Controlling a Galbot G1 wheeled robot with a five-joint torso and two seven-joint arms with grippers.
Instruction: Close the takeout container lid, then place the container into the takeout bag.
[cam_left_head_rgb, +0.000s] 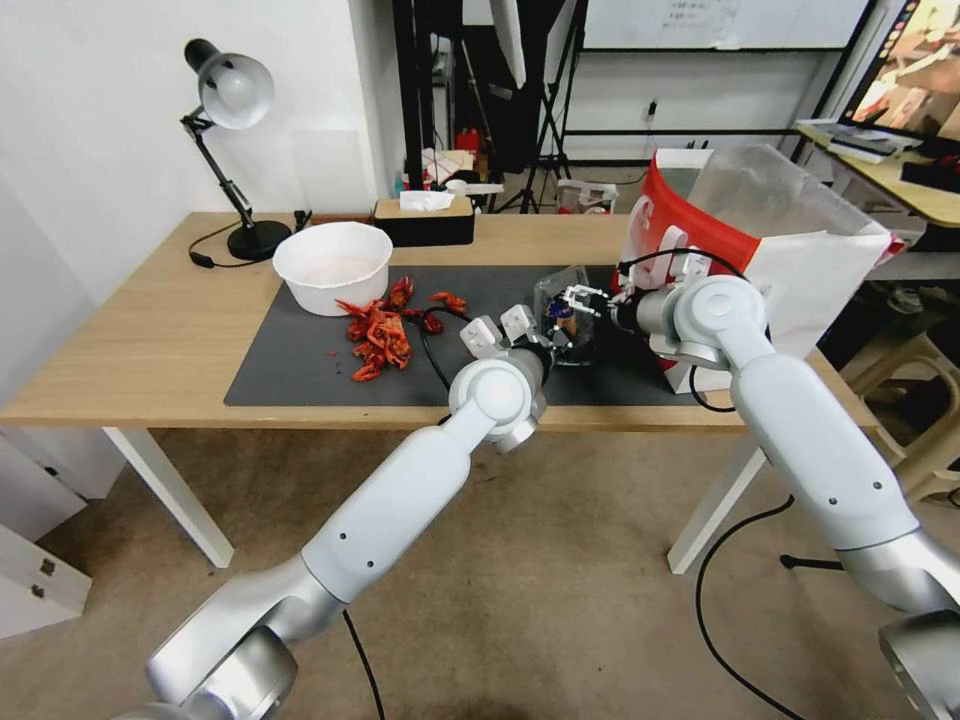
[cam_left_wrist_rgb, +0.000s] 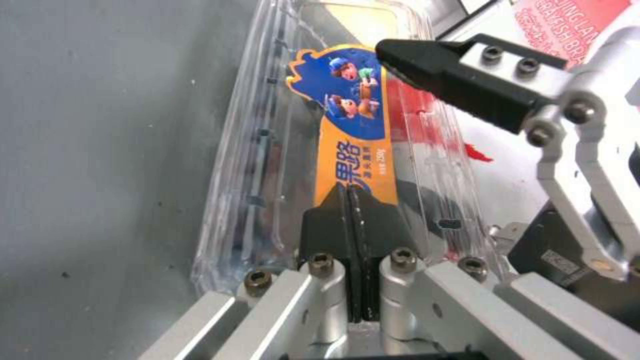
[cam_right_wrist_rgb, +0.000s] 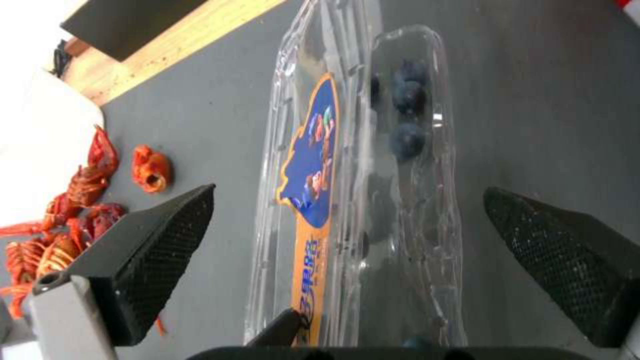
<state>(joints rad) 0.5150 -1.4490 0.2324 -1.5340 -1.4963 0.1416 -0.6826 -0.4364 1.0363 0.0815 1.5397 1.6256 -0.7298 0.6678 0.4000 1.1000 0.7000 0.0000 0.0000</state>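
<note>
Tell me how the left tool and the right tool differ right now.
The left tool has its black fingers pressed shut against the clear plastic lid with the blue-and-orange label; the right tool is spread open, straddling the clear hinged takeout container without touching it. Both have black textured fingers at the container.

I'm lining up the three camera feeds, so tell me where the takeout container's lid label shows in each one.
Head view: the label is a small blue-and-orange patch; the takeout container sits on the dark mat between the two grippers.
Left wrist view: the orange and blue label runs up the middle.
Right wrist view: the label is centre-left, beside the blueberries.
Shared landmark: the dark mat.
</note>
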